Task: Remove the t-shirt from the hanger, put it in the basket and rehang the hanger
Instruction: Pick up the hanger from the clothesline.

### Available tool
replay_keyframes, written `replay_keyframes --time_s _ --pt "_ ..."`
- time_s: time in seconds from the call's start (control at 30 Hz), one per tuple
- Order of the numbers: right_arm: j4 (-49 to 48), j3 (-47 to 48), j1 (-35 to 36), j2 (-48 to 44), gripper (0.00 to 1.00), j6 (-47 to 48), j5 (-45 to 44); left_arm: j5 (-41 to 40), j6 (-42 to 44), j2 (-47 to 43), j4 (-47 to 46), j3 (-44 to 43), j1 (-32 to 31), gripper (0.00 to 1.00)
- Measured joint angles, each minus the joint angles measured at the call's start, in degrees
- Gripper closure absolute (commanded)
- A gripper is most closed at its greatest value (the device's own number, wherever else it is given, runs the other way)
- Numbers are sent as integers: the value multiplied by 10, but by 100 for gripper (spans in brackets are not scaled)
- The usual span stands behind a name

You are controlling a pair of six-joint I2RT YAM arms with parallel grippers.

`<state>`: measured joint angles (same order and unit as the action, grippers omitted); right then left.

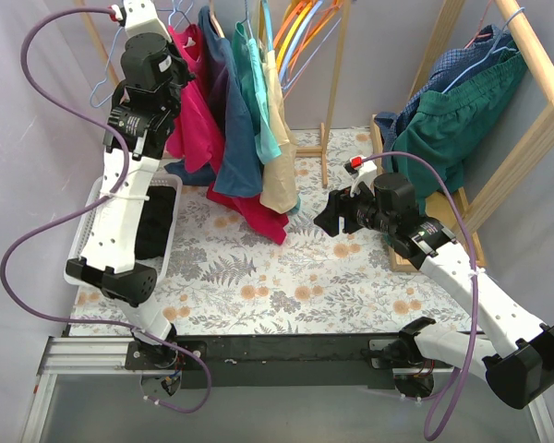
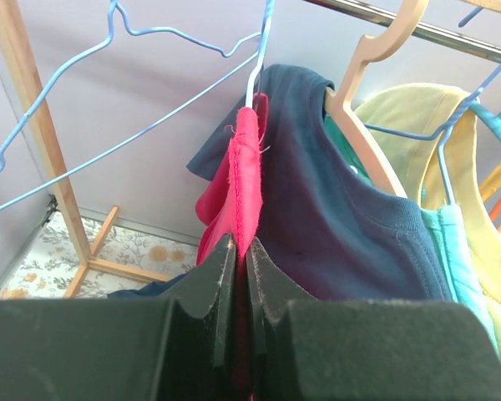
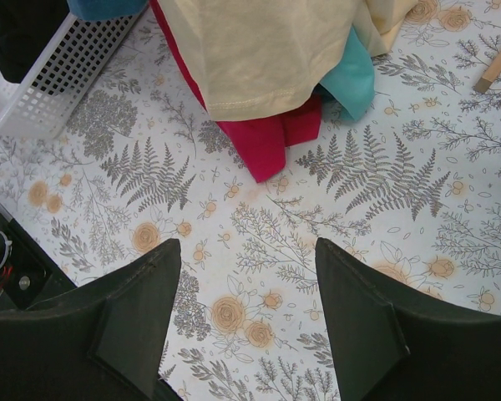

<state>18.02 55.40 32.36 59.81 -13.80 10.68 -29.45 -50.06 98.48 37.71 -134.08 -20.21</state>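
Left wrist: red t-shirt (image 2: 244, 180) hangs vertically, edge-on, nipped by left pincer (image 2: 240, 247).

The left arm (image 1: 120, 217) reaches up to the pink t-shirt (image 1: 198, 125), first in a hanging row (navy t-shirt (image 1: 235, 120) next). The right gripper (image 1: 323, 214) hovers spread over the floral tablecloth (image 1: 258, 277). A white basket (image 1: 174, 221) sits left.

The red t-shirt (image 2: 244, 180) hung from a blue wire hanger (image 2: 265, 33) — its raw seam pinched in my left gripper (image 2: 240, 251).
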Motion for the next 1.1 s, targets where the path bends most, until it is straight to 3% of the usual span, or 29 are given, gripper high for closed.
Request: replay_keyframes --time_s 0.5,0.57,0.63,0.73,0.93,1.1 --pt "1 0 0 -11 27 0 -2 16 26 -47 -60 35 0 100" --pt "1 0 0 -13 27 0 -2 24 27 -76 -52 66 0 100" --pt "1 -1 0 -13 27 0 -2 42 26 -158 -39 148 0 100" --pt "2 -1 0 -13 27 1 -2 61 27 -271 -7 203 0 100" --pt "2 -1 0 -13 27 2 -4 89 26 -379 31 203 0 100" --pt "7 -1 0 -13 26 7 -12 124 27 -410 73 161 0 100"
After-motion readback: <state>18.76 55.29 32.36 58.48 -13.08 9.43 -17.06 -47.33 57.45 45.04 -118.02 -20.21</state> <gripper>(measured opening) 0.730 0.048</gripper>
